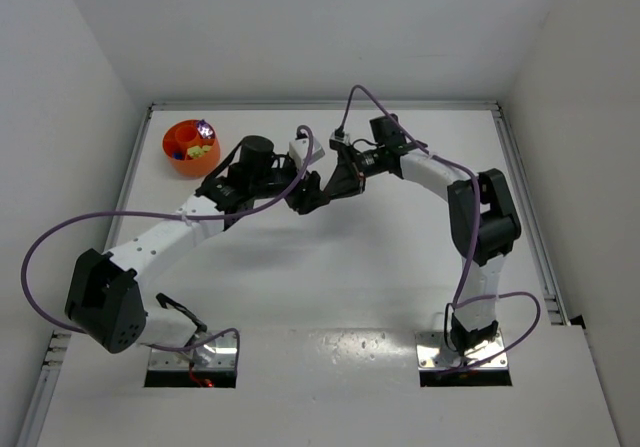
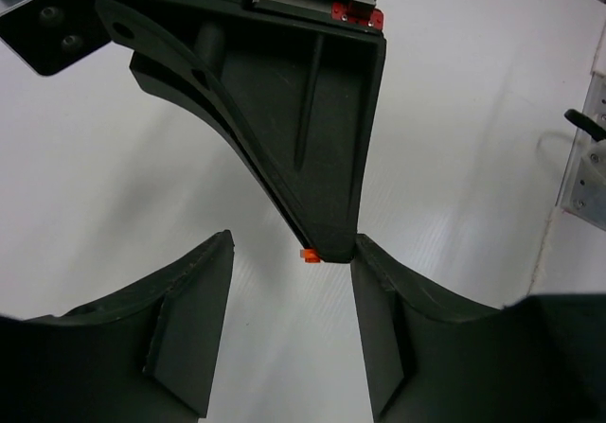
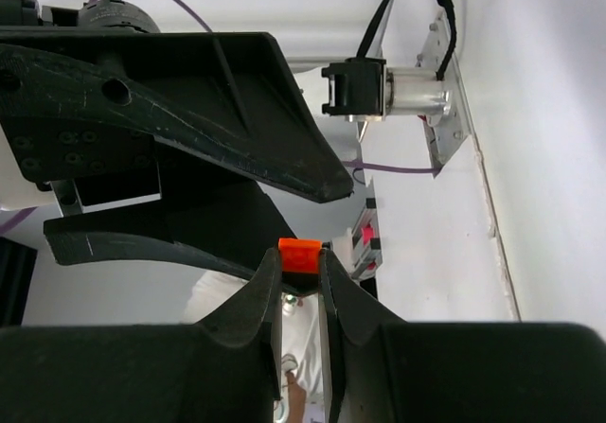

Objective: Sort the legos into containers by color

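My right gripper (image 3: 300,264) is shut on a small orange lego (image 3: 300,253), pinched at the very fingertips. In the left wrist view that lego (image 2: 308,254) peeks out beside the right gripper's tip, which hangs just beyond the gap of my left gripper (image 2: 294,245). The left gripper's jaws stand open with nothing between them, and its right finger (image 2: 379,281) is almost touching the right gripper's tip. Both grippers meet above mid-table (image 1: 315,192). The round orange bowl (image 1: 185,170) at the back left holds purple, yellow-green and blue legos (image 1: 200,150).
White walls close in the table on the left, back and right. A metal rail (image 1: 525,207) runs along the right edge. Purple cables loop off both arms. The arm bases (image 1: 195,352) sit at the near edge.
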Robot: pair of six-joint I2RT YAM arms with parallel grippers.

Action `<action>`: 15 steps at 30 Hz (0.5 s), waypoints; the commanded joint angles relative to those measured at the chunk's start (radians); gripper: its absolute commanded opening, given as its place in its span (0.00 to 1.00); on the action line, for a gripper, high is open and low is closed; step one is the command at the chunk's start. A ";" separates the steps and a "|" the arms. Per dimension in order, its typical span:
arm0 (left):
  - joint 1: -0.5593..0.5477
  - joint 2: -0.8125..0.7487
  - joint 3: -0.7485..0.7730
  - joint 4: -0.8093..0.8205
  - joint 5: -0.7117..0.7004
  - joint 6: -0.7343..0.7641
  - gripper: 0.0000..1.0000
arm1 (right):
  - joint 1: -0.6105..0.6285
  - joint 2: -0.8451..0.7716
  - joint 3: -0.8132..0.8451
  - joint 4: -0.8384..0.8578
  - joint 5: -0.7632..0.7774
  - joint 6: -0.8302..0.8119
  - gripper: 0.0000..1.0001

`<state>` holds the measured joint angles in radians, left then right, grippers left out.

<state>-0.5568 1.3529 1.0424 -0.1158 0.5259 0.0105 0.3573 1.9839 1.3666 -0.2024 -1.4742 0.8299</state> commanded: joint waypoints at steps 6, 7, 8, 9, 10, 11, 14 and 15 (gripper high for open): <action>-0.011 -0.018 0.033 0.045 0.006 0.002 0.41 | 0.020 -0.051 -0.004 0.052 -0.130 0.029 0.06; -0.011 -0.018 0.033 0.045 0.006 0.002 0.37 | 0.020 -0.051 -0.004 0.061 -0.130 0.029 0.06; -0.011 -0.018 0.033 0.045 0.016 0.002 0.32 | 0.020 -0.051 -0.004 0.061 -0.130 0.029 0.06; -0.011 -0.018 0.033 0.045 0.016 0.011 0.23 | 0.020 -0.051 -0.004 0.061 -0.130 0.029 0.06; -0.011 -0.018 0.033 0.045 0.016 0.011 0.19 | 0.020 -0.051 -0.004 0.061 -0.130 0.029 0.06; -0.011 -0.027 0.024 0.033 0.016 0.011 0.17 | 0.020 -0.042 -0.004 0.061 -0.130 0.029 0.06; -0.011 -0.037 0.024 0.010 0.002 0.034 0.12 | 0.006 -0.031 0.006 0.061 -0.130 0.038 0.15; -0.011 -0.037 0.015 0.010 0.002 0.034 0.10 | -0.006 -0.031 0.018 0.061 -0.130 0.038 0.17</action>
<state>-0.5644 1.3499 1.0428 -0.1253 0.5461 0.0292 0.3611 1.9839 1.3663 -0.1692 -1.4502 0.8749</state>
